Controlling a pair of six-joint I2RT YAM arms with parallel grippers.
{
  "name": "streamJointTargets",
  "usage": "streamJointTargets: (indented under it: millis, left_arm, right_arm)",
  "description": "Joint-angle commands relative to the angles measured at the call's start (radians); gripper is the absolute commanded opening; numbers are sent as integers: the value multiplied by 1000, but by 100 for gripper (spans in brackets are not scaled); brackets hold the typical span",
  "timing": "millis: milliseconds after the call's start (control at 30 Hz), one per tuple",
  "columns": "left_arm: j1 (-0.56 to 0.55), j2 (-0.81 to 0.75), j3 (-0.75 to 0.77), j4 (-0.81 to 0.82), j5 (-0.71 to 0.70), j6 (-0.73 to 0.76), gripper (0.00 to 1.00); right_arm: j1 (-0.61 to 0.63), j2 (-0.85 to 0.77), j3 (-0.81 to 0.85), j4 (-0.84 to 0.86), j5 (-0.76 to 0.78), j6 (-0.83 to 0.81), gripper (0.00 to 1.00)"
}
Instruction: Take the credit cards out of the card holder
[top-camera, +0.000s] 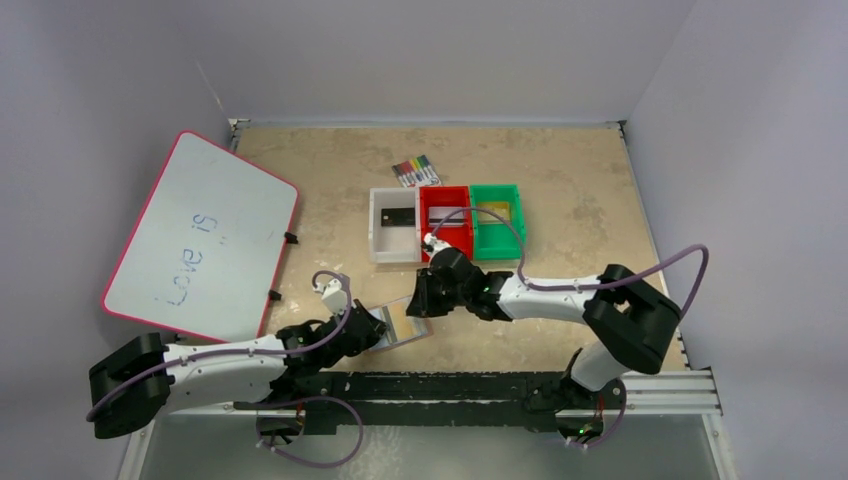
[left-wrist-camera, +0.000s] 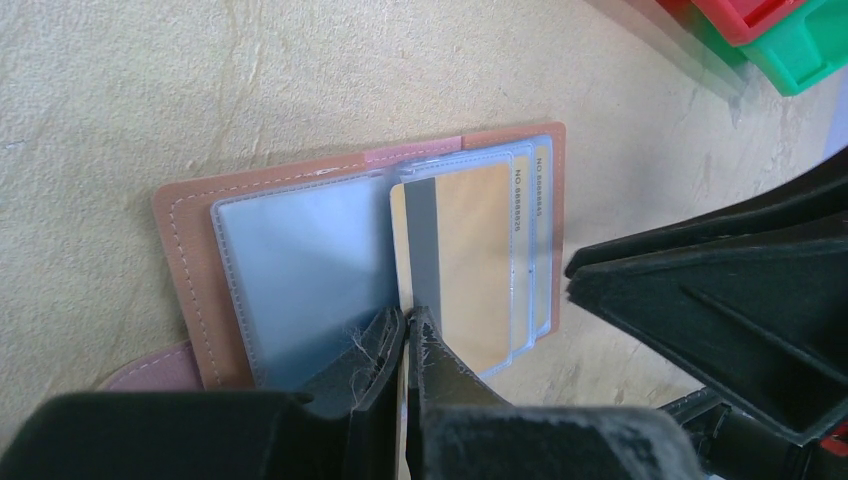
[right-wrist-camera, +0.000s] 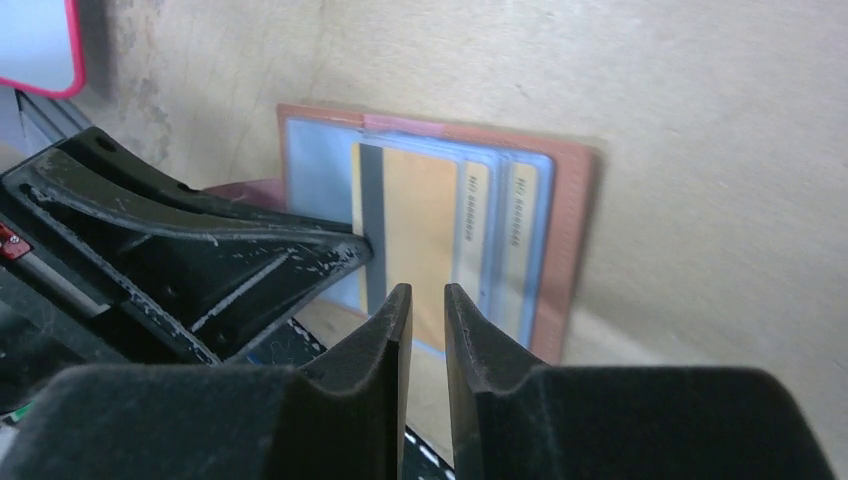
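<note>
The tan-brown card holder (top-camera: 400, 322) lies open and flat on the table near the arms' bases. My left gripper (left-wrist-camera: 405, 325) is shut on the left edge of a credit card, between the empty clear pocket (left-wrist-camera: 300, 270) and the right-hand pockets. This card, gold with a dark stripe (left-wrist-camera: 465, 260), sticks partly out of the front pocket. Two more gold cards (left-wrist-camera: 542, 170) sit behind it. My right gripper (right-wrist-camera: 427, 295) is over the right side of the holder, its jaws a narrow gap apart with nothing between them. The holder (right-wrist-camera: 570, 230) faces it.
Behind the holder stand a white bin (top-camera: 393, 245), a red bin (top-camera: 445, 240) and a green bin (top-camera: 497, 245), each with a card inside. A pack of markers (top-camera: 416, 171) lies beyond them. A red-rimmed whiteboard (top-camera: 200, 235) fills the left side.
</note>
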Motion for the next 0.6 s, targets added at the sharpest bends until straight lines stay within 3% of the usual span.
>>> streamJointTargets:
  millis: [0, 367, 567]
  left_arm:
    - [-2, 12, 14, -47, -22, 41, 0]
    - [-2, -17, 14, -79, -32, 43, 0]
    - [-2, -25, 21, -92, -37, 44, 11]
  right_arm:
    - [19, 87, 70, 60, -60, -25, 21]
    - [20, 153, 60, -34, 27, -11, 20]
    - [19, 161, 60, -71, 64, 9, 19]
